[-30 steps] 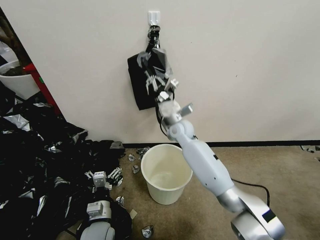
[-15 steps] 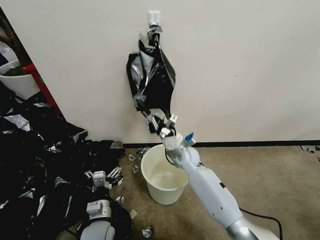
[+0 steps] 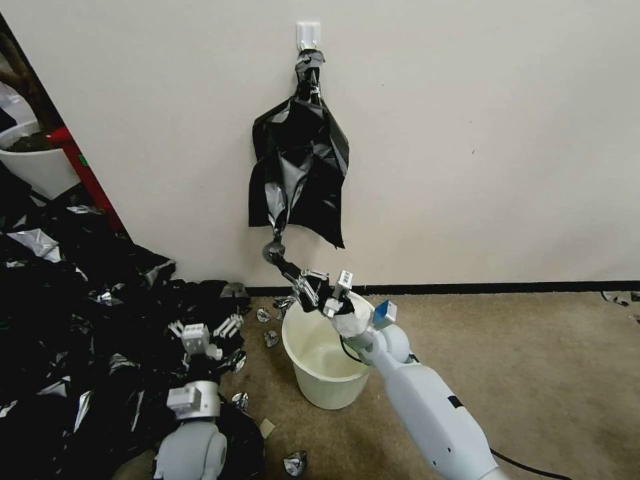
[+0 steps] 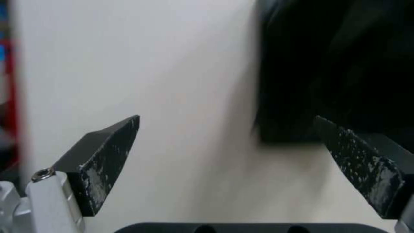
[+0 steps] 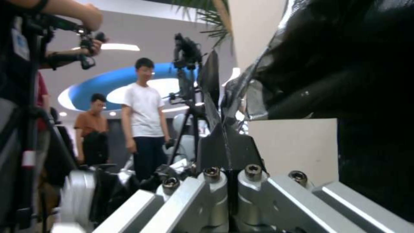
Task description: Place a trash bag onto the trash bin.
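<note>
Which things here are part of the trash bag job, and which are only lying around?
Job:
trash bag, stretched down from the wall hook
trash bin
right gripper, shut on trash bag
left gripper, open, moving up

Lying about:
black film pile
white tub

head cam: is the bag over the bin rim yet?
No. The trash bag hangs from the wall hook, a strand pulled down to the right gripper above the bare trash bin.
</note>
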### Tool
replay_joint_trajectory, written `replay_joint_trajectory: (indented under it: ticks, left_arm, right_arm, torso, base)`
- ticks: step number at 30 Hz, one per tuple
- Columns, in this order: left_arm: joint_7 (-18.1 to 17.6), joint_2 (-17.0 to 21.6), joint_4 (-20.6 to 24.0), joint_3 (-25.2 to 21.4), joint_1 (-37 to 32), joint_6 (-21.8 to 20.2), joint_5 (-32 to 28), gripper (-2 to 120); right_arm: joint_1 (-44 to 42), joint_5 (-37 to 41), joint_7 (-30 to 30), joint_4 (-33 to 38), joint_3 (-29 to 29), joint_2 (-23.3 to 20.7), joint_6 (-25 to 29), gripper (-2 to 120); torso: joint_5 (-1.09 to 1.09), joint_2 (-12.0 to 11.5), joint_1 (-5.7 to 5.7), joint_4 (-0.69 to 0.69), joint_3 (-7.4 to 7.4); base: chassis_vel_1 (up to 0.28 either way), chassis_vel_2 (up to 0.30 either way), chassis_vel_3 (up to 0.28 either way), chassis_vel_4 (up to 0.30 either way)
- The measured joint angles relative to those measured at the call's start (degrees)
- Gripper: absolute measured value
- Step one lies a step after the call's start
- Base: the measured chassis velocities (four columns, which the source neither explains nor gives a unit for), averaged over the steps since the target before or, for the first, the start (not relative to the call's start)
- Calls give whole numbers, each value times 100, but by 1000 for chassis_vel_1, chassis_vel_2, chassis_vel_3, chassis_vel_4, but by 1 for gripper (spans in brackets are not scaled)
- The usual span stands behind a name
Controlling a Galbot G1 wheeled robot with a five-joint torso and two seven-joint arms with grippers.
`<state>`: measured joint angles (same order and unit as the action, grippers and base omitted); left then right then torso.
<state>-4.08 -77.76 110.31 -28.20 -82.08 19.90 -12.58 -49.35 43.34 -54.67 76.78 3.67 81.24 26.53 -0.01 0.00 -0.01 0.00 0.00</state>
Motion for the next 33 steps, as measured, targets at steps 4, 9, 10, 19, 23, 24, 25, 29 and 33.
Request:
replay_joint_trajectory:
  ticks: [4, 9, 10, 19, 23, 24, 25, 29, 33]
  left_arm:
    - [532, 847, 337, 179, 583, -63, -736, 100]
    - [942, 2119, 469, 357, 1391, -307, -1022, 100]
    - [942, 2119, 469, 357, 1391, -307, -1022, 100]
    - [1265, 3007, -228, 1106, 3018, -609, -893, 100]
    - [1697, 2996, -565, 1535, 3510, -699, -750, 100]
    - [1697, 2996, -565, 1535, 3510, -699, -750, 100]
    - [1765, 2982, -601, 1572, 3545, -708, -712, 100]
    - [2035, 2941, -613, 1604, 3572, -780, -676, 100]
    - [2196, 2894, -650, 1620, 3622, -797, -626, 100]
  right_arm:
    - [32, 2, 331, 115, 4, -7, 68, 0]
    - [-17, 7, 544, 199, 12, 54, 122, 0]
    - [-17, 7, 544, 199, 12, 54, 122, 0]
    - [-128, 0, 574, 221, 50, 149, 152, 0]
    - [-139, -9, 618, 245, 85, 170, 153, 0]
    - [-139, -9, 618, 245, 85, 170, 153, 0]
    - [-146, -17, 644, 256, 93, 178, 153, 0]
    - [-159, -57, 716, 266, 124, 197, 153, 0]
    - [-156, -69, 740, 262, 150, 196, 153, 0]
  torso:
    - [1, 0, 0, 0, 0]
    - [0, 0, 1, 1, 0]
    - [0, 0, 1, 1, 0]
    - [0, 0, 1, 0, 1]
    - [1, -1, 1, 0, 0]
    - [1, -1, 1, 0, 0]
    - [0, -1, 1, -1, 1]
    - [1, 0, 1, 1, 1]
    - [2, 0, 1, 0, 0]
  base:
    - [0, 0, 0, 0]
    - [0, 0, 0, 0]
    - [0, 0, 0, 0]
    - [0, 0, 0, 0]
    - [0, 0, 0, 0]
    - [0, 0, 0, 0]
    - [0, 0, 0, 0]
    - [0, 0, 0, 0]
    - [0, 0, 0, 0]
